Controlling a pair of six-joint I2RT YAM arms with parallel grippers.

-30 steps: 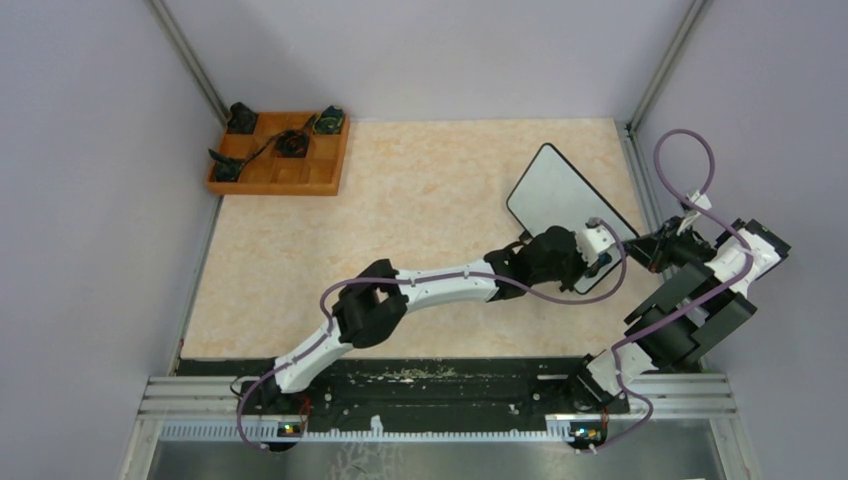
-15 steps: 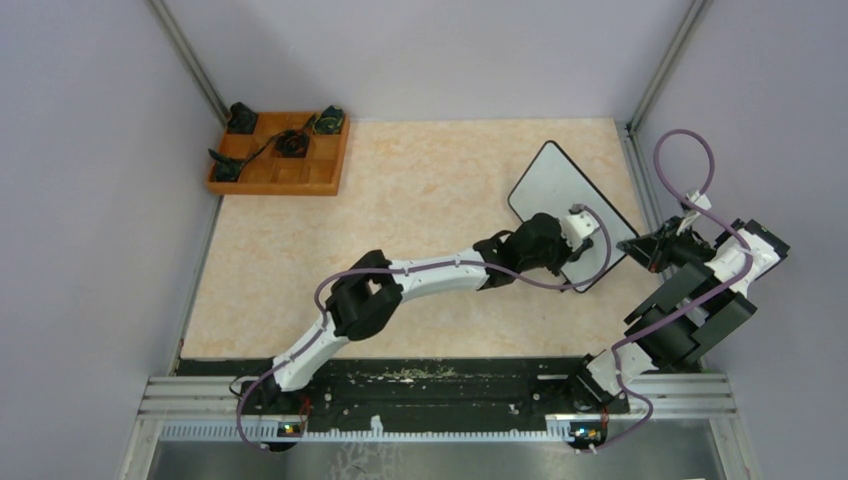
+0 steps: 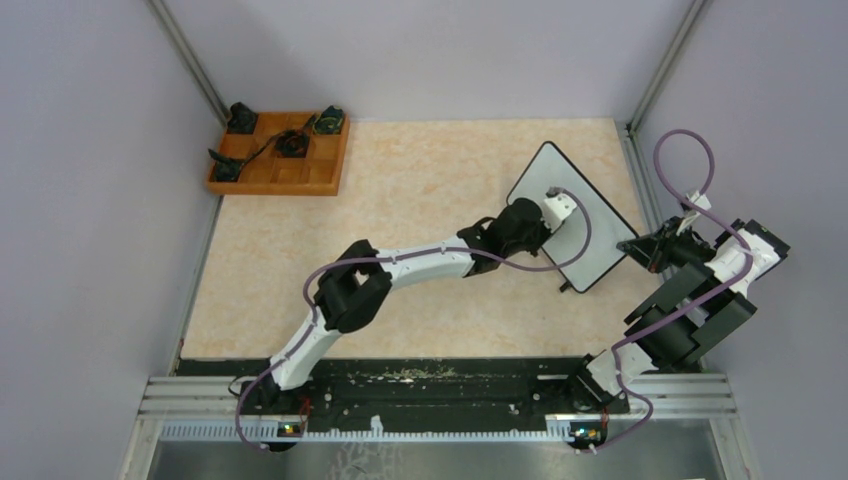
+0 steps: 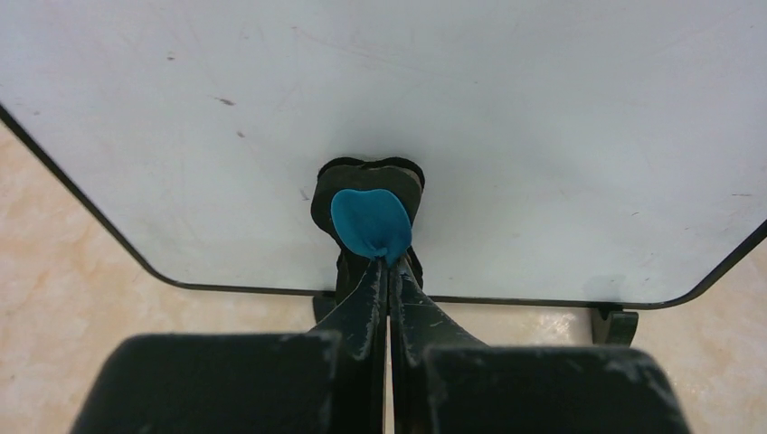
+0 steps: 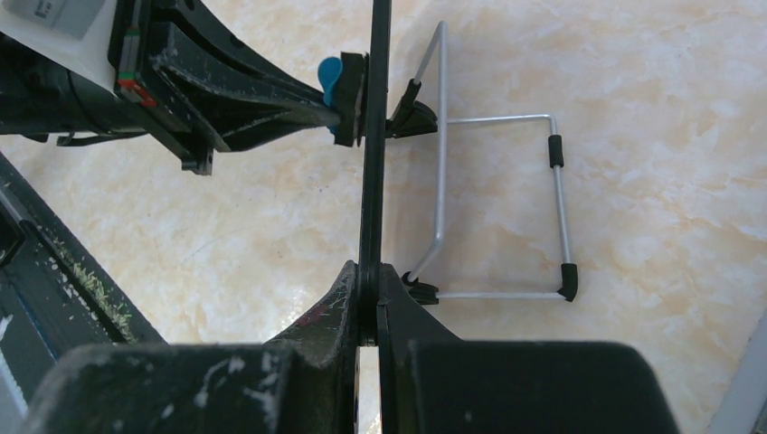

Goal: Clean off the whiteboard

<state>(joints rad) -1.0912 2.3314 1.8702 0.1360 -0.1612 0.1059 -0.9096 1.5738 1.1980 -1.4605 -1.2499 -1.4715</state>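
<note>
One whiteboard (image 3: 548, 170) edge between right jaws

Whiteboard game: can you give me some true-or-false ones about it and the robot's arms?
1. The left jaws press a blue eraser against the whiteboard. True.
2. The right jaws are wide open. False: they are shut on the whiteboard's edge.
3. The whiteboard lies flat. False: it stands up, with a wire stand behind it.
4. A wooden tray sits far from the whiteboard. True.
</note>
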